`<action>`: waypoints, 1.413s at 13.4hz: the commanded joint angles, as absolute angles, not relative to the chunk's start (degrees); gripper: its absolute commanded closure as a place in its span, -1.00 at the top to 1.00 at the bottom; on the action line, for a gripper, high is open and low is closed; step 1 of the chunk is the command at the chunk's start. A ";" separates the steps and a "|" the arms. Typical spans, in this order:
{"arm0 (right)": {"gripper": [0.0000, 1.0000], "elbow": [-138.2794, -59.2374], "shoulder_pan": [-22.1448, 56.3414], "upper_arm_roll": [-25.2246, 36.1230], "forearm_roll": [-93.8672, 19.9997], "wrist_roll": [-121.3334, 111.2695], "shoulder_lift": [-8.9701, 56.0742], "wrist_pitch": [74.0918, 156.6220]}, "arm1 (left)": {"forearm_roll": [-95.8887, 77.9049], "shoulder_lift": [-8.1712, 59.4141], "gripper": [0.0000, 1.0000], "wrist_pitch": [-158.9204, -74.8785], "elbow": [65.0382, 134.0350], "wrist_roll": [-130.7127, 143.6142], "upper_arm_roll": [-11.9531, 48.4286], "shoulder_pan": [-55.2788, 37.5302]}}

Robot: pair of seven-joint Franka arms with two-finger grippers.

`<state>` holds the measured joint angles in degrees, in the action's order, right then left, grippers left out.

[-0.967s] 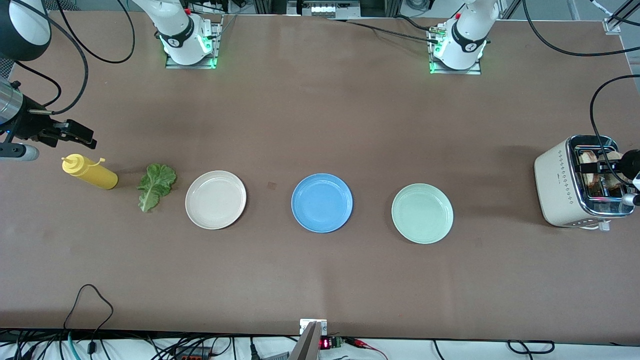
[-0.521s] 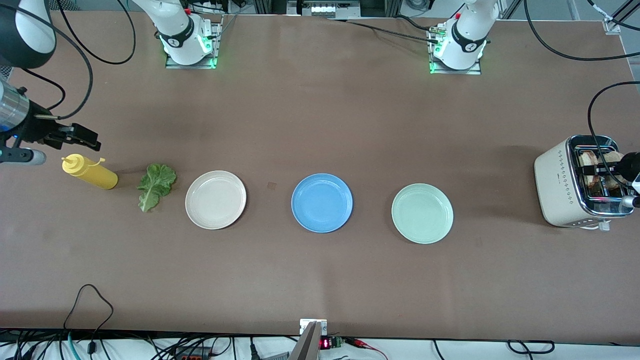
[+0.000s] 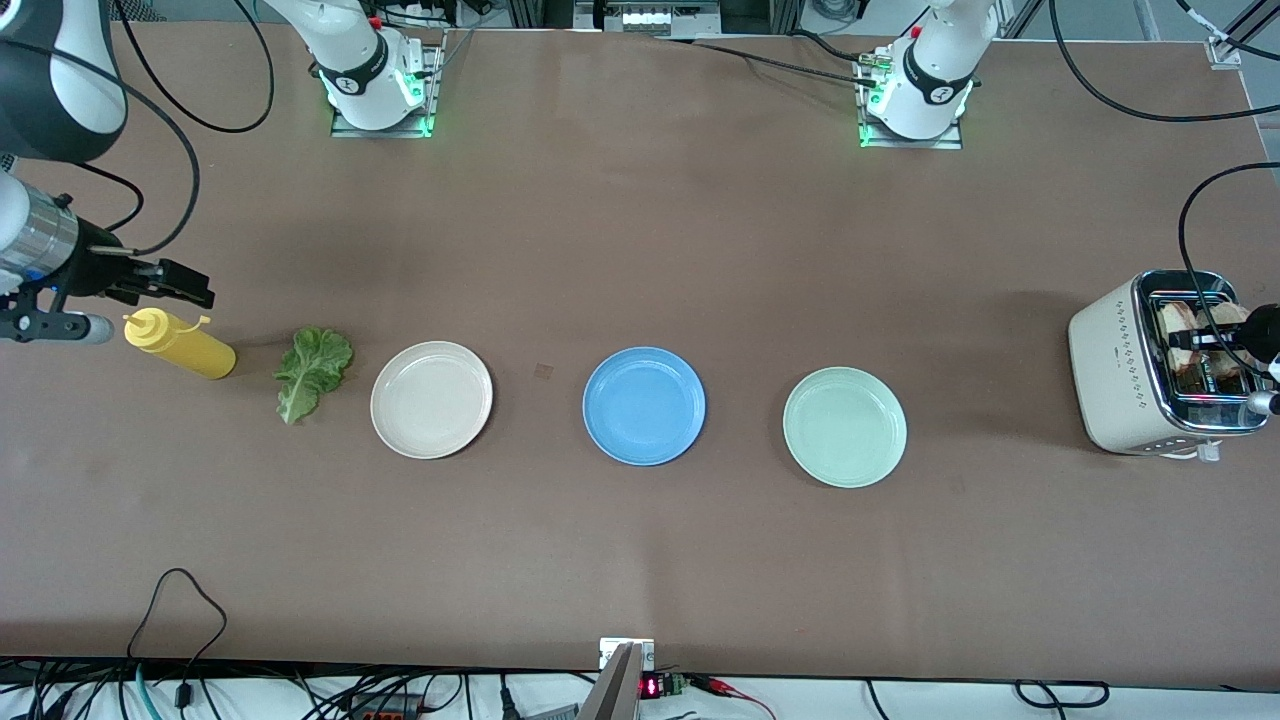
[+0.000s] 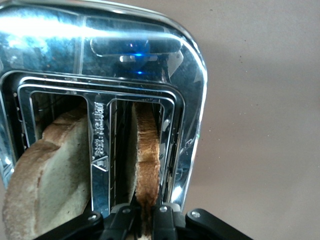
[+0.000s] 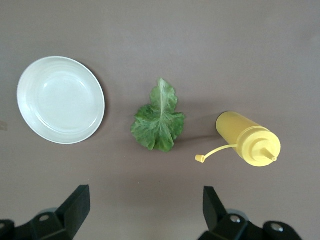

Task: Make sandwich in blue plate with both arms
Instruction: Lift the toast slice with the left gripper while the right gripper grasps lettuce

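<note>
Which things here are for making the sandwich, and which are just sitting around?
For the sandwich:
- blue plate
- lettuce leaf
- bread slices in the toaster; left gripper pinches one

Just lying about:
- cream plate
- mint-green plate
- yellow squeeze bottle

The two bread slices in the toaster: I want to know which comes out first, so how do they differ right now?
The slice in the gripped slot stands edge-on, pinched between the left gripper's shut fingers; the other slice sits free in the neighbouring slot. The gripped slice shows its brown crust, the free slice its pale broad face. Both stand upright in the toaster.
</note>
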<state>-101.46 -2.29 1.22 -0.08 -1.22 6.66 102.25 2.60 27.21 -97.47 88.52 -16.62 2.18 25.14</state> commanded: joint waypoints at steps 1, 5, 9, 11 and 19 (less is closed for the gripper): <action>1.00 -101.34 -3.08 0.88 -0.53 -1.14 10.62 104.05 | 3.69 24.71 -0.98 -92.75 86.94 -19.07 2.55 25.14; 1.00 -101.51 -2.90 0.97 -0.35 0.26 16.07 108.97 | 3.25 24.70 -0.98 -77.65 75.79 -19.78 3.34 24.44; 1.00 -102.04 -2.90 0.88 -0.18 1.14 23.36 116.00 | 2.46 21.46 -0.96 -69.44 71.81 -16.20 9.03 20.14; 1.00 -102.04 -2.46 0.88 -0.18 1.14 26.53 119.43 | 0.19 19.78 -0.96 -68.91 72.86 -8.56 15.96 20.04; 1.00 -108.72 -1.67 0.88 -0.09 1.32 30.41 133.24 | -25.99 22.33 -0.99 -91.44 93.92 3.33 21.01 10.92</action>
<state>-107.40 -1.98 1.02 -0.08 0.29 31.02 131.83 -21.75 23.64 -83.47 86.61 2.01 20.88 14.12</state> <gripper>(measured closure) 0.000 0.921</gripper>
